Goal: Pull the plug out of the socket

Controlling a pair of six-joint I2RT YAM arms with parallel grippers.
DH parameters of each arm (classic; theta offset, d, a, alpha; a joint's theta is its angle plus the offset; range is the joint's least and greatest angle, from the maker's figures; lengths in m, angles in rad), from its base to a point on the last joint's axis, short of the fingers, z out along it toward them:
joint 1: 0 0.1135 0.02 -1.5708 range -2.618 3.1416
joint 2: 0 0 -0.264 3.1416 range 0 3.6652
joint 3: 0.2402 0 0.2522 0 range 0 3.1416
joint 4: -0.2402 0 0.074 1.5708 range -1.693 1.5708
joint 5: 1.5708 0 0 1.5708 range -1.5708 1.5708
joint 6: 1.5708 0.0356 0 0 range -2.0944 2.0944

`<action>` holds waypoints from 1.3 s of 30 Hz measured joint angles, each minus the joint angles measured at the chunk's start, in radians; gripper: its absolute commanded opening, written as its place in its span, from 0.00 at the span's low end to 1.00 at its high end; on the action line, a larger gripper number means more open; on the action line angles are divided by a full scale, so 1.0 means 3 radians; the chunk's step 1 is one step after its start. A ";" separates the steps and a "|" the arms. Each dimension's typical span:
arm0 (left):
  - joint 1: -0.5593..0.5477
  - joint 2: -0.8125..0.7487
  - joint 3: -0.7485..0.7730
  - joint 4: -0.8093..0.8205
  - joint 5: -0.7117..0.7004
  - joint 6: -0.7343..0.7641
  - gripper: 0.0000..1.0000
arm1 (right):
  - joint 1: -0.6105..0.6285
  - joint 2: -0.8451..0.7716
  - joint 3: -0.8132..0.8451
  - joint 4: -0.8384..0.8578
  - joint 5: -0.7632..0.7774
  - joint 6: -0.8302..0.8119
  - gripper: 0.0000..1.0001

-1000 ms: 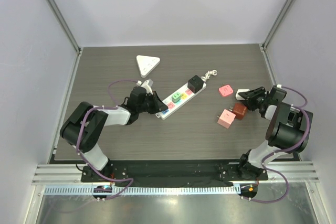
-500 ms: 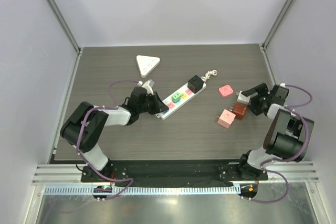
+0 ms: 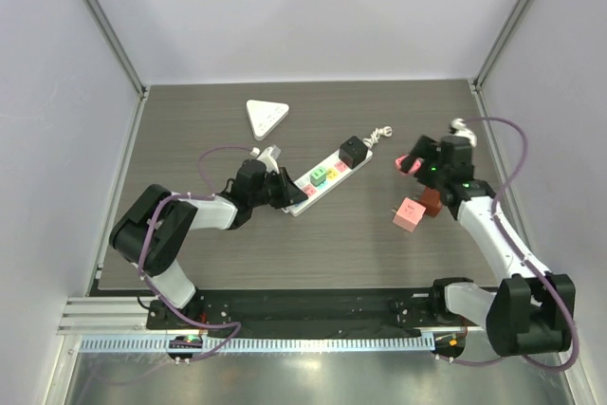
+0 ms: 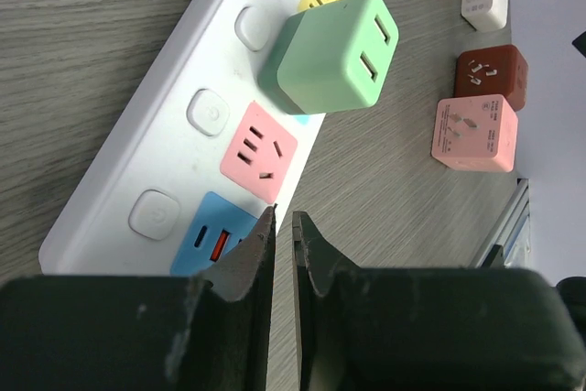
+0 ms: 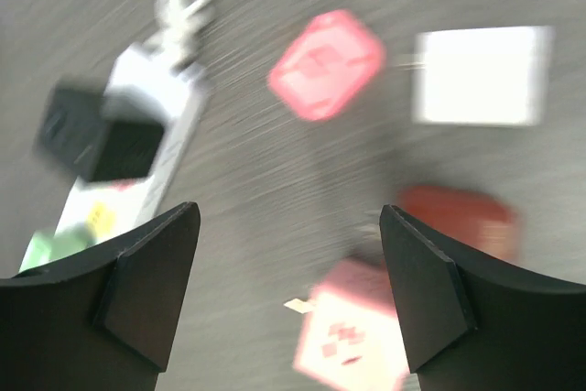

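In the middle of the counter point(image 3: 237, 244), the green plug point(image 4: 331, 54) sits in the white power strip point(image 4: 174, 125), with a black plug point(image 3: 352, 149) further along. My left tool point(image 4: 282, 217) is pinched nearly closed at the strip's near end. My right tool point(image 5: 288, 226) gapes wide above a loose pink plug point(image 5: 325, 64).

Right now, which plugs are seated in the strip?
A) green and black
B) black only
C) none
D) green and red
A: the green plug and the black plug both sit in sockets on the strip.
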 measured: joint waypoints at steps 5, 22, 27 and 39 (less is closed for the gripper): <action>0.0000 0.0024 0.0022 -0.0038 -0.0017 0.0011 0.13 | 0.1052 0.0242 0.0318 -0.0003 0.0153 -0.0259 0.86; 0.0000 0.0153 0.0282 -0.0285 -0.0103 0.0050 0.15 | 0.2453 0.1776 0.1319 0.0072 0.0196 -0.0909 0.69; 0.0000 0.0153 0.0284 -0.0285 -0.0102 0.0051 0.15 | 0.2469 0.1831 0.1369 0.0071 0.0278 -0.0938 0.68; 0.0000 0.0153 0.0284 -0.0287 -0.0102 0.0051 0.13 | 0.2469 0.2073 0.1518 0.0069 0.0420 -0.1148 0.62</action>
